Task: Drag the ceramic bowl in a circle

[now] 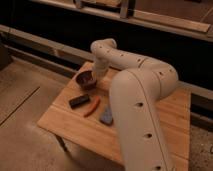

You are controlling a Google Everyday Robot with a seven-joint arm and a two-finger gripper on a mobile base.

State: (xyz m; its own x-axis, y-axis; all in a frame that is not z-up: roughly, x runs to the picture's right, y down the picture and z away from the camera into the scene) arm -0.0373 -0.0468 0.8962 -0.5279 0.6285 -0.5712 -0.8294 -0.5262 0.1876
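The ceramic bowl (86, 79) is a small maroon bowl held above the wooden table (65, 122) near its far left corner. My white arm reaches from the lower right, bends over the table and comes down at the bowl's right rim. The gripper (95, 76) is at that rim, touching or inside the bowl, mostly hidden by the wrist.
In front of the bowl lie a black block (79, 101), an orange carrot-shaped thing (92, 106) and a blue-grey object (106, 117). My arm's large upper segment (140, 120) covers the table's middle. A dark wall with rails runs behind the table; concrete floor lies to the left.
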